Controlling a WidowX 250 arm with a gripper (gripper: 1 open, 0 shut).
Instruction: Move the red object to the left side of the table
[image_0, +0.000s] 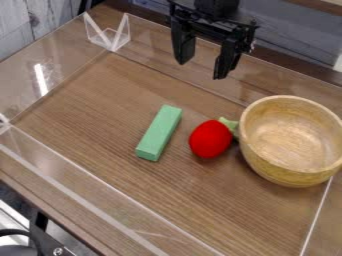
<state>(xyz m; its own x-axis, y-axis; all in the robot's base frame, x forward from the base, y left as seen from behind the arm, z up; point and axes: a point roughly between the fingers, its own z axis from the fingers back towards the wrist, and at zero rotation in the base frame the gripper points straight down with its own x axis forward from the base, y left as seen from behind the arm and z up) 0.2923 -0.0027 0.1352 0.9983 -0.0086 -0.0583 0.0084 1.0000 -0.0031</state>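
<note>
Camera view: gripper (203, 60) hangs high, jaws apart, nothing between them.
Strawberry (210, 140): well below the jaws, touching the wooden bowl (290, 140), green block (159, 133) just beside.
Handling: probably light, rounded, maybe slippery; pinch its widest middle.

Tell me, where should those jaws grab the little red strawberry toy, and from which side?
Probably from straight above, closing on the rounded middle of the red object. The wooden bowl sits tight against its right side, where the green stem points, so the jaws would best close front to back, where bare table lies open. The gripper hangs open above and behind, pointing down.
</note>
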